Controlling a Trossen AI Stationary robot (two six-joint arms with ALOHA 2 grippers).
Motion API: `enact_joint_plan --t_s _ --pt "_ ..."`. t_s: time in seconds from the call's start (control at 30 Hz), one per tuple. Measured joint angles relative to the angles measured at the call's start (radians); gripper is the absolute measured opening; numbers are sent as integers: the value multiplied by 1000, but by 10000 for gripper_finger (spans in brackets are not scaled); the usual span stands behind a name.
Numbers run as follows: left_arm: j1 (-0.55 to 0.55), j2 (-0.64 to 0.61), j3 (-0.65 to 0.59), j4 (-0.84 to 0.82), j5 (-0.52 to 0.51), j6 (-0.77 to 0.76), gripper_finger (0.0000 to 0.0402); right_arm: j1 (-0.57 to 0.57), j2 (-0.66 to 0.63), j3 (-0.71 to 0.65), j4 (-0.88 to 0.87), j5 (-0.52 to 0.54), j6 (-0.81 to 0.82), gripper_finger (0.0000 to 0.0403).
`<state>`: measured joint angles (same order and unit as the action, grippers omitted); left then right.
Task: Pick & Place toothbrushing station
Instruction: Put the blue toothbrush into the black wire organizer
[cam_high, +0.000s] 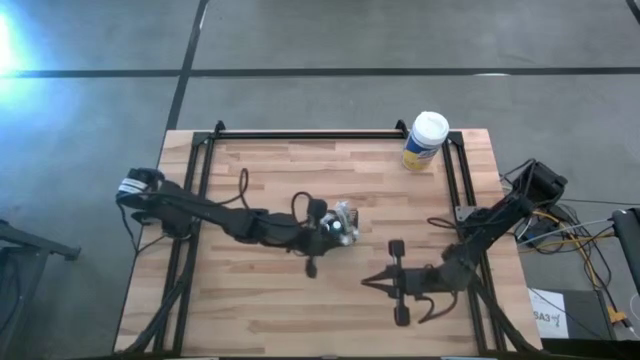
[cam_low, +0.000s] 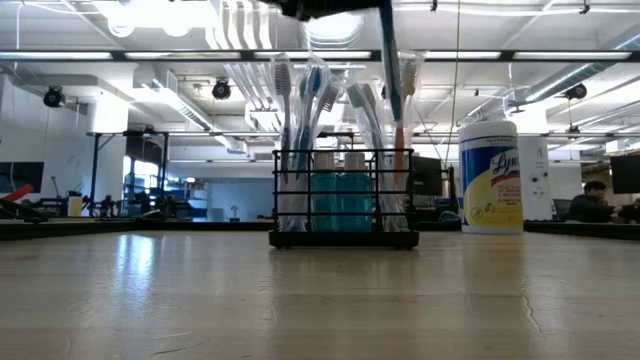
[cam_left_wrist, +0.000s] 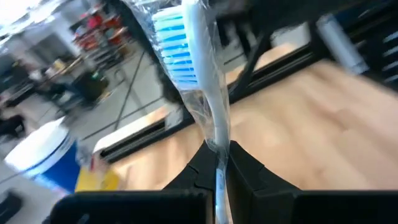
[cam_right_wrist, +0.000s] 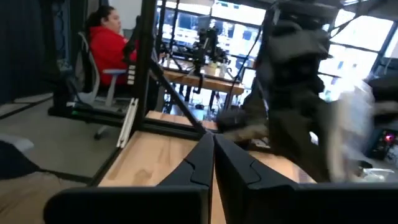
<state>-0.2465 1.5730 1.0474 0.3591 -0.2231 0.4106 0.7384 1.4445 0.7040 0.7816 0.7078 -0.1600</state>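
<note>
— Where's the task's thing on the pale wooden plank table (cam_high: 260, 300)?

— Near the middle: the small black wire box-shaped toothbrushing station (cam_low: 345, 200), upright, packed with brushes and two teal bottles. Well apart from the yellow plastic canister with the white cap (cam_high: 424, 142) at the far edge.

— Best way through the step in hand?

— Looks like one brush travelling straight above the holder, though hard to say whether in or out. Keep the white plastic-wrapped toothbrush with blue bristles (cam_left_wrist: 199, 81) vertical. Move slowly. Avoid snagging the neighbouring brush heads or tipping the light rack. Watch the slippery wrap too: likely to slide in a narrow pinch.

— And the pincers?

— Left gripper (cam_left_wrist: 219, 163): directly over the station, pressed tight on that brush's handle, bristles pointing away from the wrist.

— The other?

— Right gripper (cam_right_wrist: 211, 155): waiting high over the near right of the table, squeezed together, holding nothing, touching nothing.
</note>
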Motion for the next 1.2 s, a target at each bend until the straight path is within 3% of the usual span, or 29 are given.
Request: enact_joint_plan --t_s 0.2,0.43,0.9,1.2 --pt "55 81 55 -9 -65 -2 13 4 -1 -1 -27 0 3 8" --pt "119 117 46 -12 -37 -63 13 4 -5 -2 -43 2 3 8" --pt "125 187 46 6 -35 -263 13 3 -7 -2 -45 0 8 8" --pt "123 258 49 66 -48 -272 13 3 -7 -2 -45 0 7 8"
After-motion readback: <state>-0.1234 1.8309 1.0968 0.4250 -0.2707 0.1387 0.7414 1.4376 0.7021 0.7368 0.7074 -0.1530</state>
